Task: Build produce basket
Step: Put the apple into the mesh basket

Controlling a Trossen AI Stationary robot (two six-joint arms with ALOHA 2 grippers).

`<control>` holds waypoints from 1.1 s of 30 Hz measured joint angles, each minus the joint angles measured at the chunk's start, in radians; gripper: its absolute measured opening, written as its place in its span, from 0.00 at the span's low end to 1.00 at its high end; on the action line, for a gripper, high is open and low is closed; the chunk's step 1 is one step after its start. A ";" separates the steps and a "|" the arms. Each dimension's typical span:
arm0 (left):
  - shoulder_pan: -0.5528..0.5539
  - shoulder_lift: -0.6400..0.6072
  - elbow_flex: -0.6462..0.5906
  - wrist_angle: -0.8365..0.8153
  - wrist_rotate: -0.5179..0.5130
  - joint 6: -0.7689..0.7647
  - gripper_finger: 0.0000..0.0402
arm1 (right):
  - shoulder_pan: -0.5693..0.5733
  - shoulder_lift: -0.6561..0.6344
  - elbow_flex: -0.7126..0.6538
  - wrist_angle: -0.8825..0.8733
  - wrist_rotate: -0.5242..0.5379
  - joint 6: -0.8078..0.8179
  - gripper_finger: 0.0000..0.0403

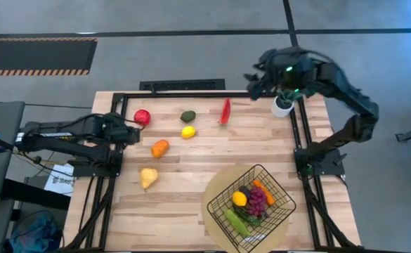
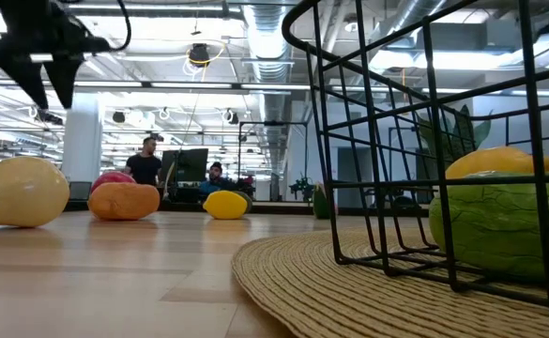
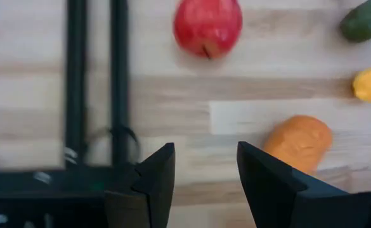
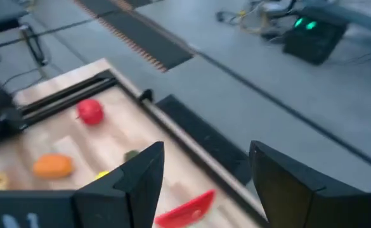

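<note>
Left tool (image 1: pixel 136 133) hangs near the worktop's (image 1: pixel 191 183) left edge, fingers apart and empty, beside the red apple (image 1: pixel 142 117) and orange (image 1: pixel 160 147). Right tool (image 1: pixel 253 83) hovers partly open over the far right corner, near the watermelon slice (image 1: pixel 225 110). Basket (image 1: pixel 279 193) sits at the near right edge.

A round woven mat (image 1: pixel 216 211) lies on the wooden table (image 1: pixel 191 190); a potted plant (image 1: pixel 282 104) stands at its far corner.
</note>
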 joint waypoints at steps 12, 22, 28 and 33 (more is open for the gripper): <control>0.024 0.064 -0.182 0.272 -0.070 -0.141 0.39 | -0.141 -0.070 0.000 -0.018 -0.004 -0.152 0.62; 0.114 0.151 -0.194 0.388 -0.088 -0.049 0.39 | -0.150 -0.067 0.000 -0.018 -0.005 -0.179 0.62; 0.187 0.196 -0.193 0.459 -0.089 0.068 0.39 | -0.149 -0.067 0.000 -0.018 -0.005 -0.179 0.62; 0.250 0.233 -0.193 0.478 -0.072 0.148 0.39 | -0.148 -0.067 0.000 -0.018 -0.007 -0.179 0.62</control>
